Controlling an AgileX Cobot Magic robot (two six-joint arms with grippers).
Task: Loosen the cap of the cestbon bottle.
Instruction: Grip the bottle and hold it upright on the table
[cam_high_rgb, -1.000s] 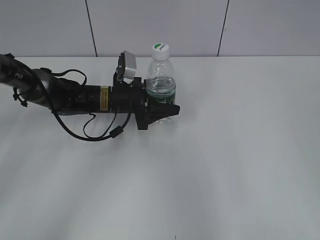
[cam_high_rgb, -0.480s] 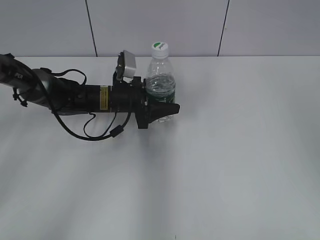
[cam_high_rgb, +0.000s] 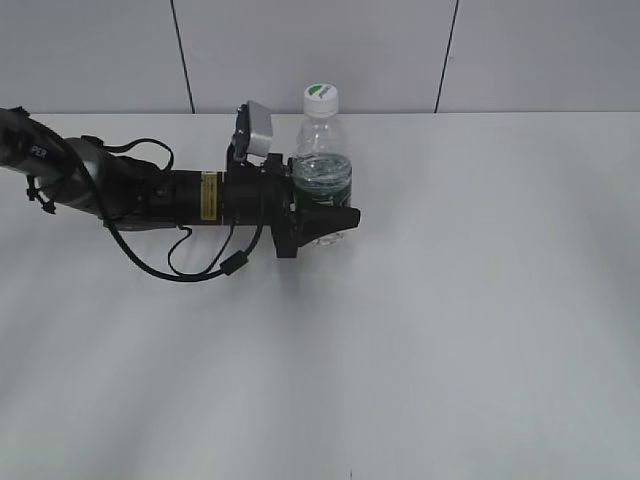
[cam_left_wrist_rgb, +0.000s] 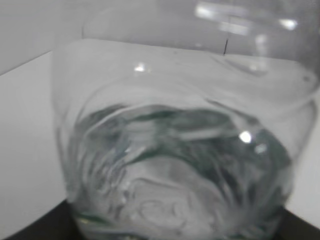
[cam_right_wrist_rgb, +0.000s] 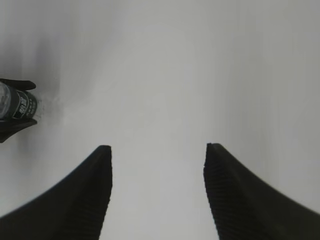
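One bottle: the cestbon bottle (cam_high_rgb: 322, 170) stands upright on the counter (cam_high_rgb: 480, 300), cap (cam_high_rgb: 321, 97) on top.
Left end effector (cam_high_rgb: 335, 222): clenched around its lower body (label height).
Right end effector (cam_right_wrist_rgb: 157, 165): released, holding nothing.

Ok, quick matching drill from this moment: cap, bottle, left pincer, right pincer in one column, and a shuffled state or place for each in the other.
1. cap
2. cestbon bottle
3. left pincer
4. right pincer

A. open over bare table
B. upright, gripped at its lower body
C. on the neck, nothing touching it
D. shut around the bottle

Pairs: 1-C, 2-B, 3-D, 4-A
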